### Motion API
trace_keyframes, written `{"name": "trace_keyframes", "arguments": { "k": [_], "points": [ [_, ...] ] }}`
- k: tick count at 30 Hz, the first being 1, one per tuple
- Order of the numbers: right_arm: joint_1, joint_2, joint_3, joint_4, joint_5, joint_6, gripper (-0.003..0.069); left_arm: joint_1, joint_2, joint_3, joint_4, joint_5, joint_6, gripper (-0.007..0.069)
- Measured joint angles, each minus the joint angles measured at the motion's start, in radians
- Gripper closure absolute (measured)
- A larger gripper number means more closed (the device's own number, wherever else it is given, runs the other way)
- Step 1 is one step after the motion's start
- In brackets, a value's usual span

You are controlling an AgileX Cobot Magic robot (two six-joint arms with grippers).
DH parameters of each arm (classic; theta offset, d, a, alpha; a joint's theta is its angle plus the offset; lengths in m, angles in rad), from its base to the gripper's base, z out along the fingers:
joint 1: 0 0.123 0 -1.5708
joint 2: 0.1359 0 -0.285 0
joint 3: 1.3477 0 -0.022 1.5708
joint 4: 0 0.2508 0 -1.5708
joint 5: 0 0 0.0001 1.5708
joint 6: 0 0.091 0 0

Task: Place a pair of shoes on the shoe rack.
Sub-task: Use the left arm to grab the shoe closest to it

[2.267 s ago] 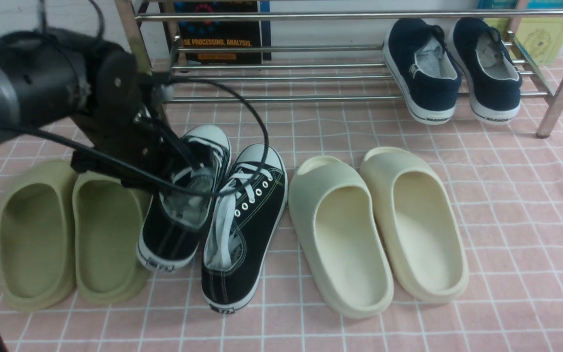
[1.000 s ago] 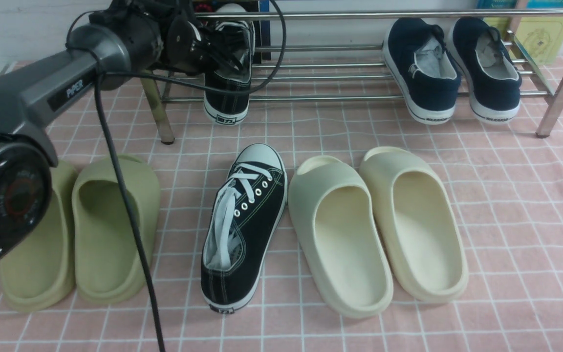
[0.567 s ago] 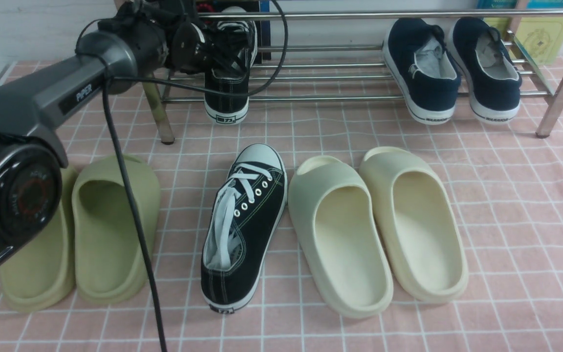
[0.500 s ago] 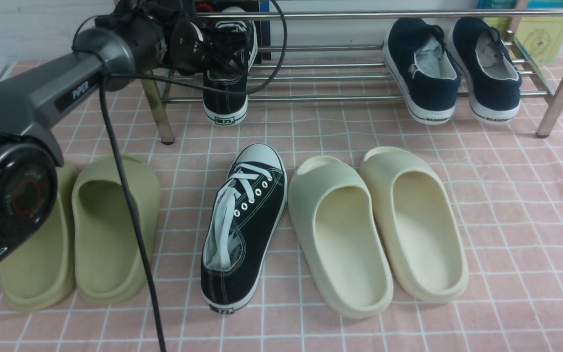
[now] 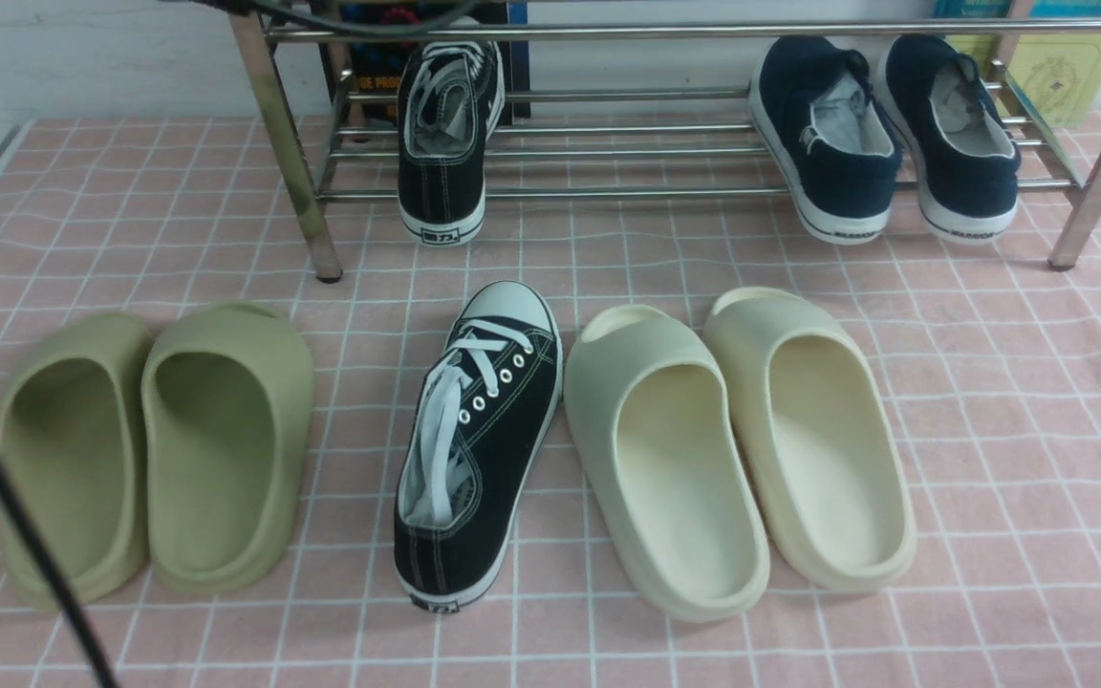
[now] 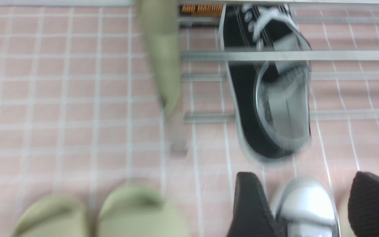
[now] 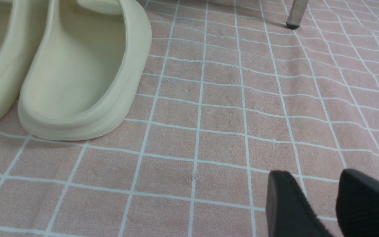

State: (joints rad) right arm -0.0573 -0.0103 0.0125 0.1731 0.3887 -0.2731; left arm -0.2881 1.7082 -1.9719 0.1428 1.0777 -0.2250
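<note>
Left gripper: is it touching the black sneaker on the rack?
Apart. Left wrist view: pink cloth shows between the fingertips of the open left gripper and the heel of the black sneaker on the shoe rack.

Pink cloth with white grid lines (image 5: pixel 990 411) as floor. Directly on it: one black canvas lace-up sneaker (image 5: pixel 479 440), white toe cap seen between the left gripper fingers (image 6: pixel 252 210). Pair of olive foam slides (image 5: pixel 154 449) off to one side of those fingers, blurred. Pair of cream foam slides (image 5: pixel 737 449) well apart from the right gripper fingers (image 7: pixel 288 207), which are over bare cloth. Legs of the chrome metal shoe rack (image 5: pixel 288 162) stand beyond both.
</note>
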Motion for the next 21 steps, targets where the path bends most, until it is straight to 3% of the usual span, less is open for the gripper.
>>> {"name": "trace_keyframes", "arguments": {
  "k": [4, 9, 13, 16, 21],
  "points": [
    [0.000, 0.000, 0.000, 0.000, 0.000, 0.000, 0.0416, 0.000, -0.103, 0.027, -0.029, 0.152, 0.075, 0.0202],
    [0.000, 0.000, 0.000, 0.000, 0.000, 0.000, 0.0416, 0.000, -0.196, 0.230, -0.136, 0.157, 0.112, 0.0202],
    [0.000, 0.000, 0.000, 0.000, 0.000, 0.000, 0.0416, 0.000, -0.233, 0.578, -0.354, -0.024, 0.189, 0.0202],
    [0.000, 0.000, 0.000, 0.000, 0.000, 0.000, 0.0416, 0.000, -0.216, 0.735, -0.443, -0.174, 0.250, 0.0202],
    [0.000, 0.000, 0.000, 0.000, 0.000, 0.000, 0.0416, -0.001, -0.156, 0.833, -0.531, -0.308, 0.313, 0.0202]
  ]
}}
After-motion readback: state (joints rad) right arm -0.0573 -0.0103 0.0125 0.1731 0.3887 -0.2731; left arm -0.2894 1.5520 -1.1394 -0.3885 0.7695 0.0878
